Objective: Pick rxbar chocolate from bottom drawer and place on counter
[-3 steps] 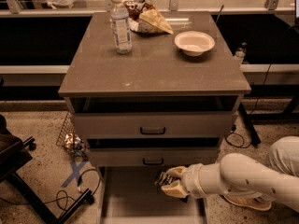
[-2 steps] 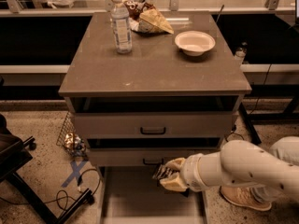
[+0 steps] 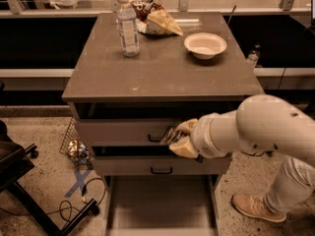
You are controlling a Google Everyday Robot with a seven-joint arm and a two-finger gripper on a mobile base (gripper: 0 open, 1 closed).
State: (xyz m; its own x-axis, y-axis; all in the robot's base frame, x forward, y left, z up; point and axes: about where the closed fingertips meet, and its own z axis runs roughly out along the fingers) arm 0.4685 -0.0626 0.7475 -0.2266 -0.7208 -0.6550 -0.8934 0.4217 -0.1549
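Note:
My gripper (image 3: 176,137) is in front of the cabinet, level with the upper grey drawer front and below the counter's edge. It is shut on the rxbar chocolate (image 3: 168,134), a small dark flat bar with pale print that sticks out to the left between the tan fingers (image 3: 185,127). The bottom drawer (image 3: 157,205) is pulled out below, and the part of its pale floor in view is bare. The counter (image 3: 162,68) is the grey-brown top slab above the gripper.
On the counter stand a water bottle (image 3: 127,25), a tan snack bag (image 3: 156,19) and a white bowl (image 3: 205,45). My white arm (image 3: 256,127) reaches in from the right. A chair base (image 3: 29,191), cables and a wire basket with a crumpled wrapper (image 3: 76,149) in it lie on the floor to the left.
My gripper has risen with the bar from just above the open bottom drawer to the height of the upper drawer front, and the arm has swung up with it.

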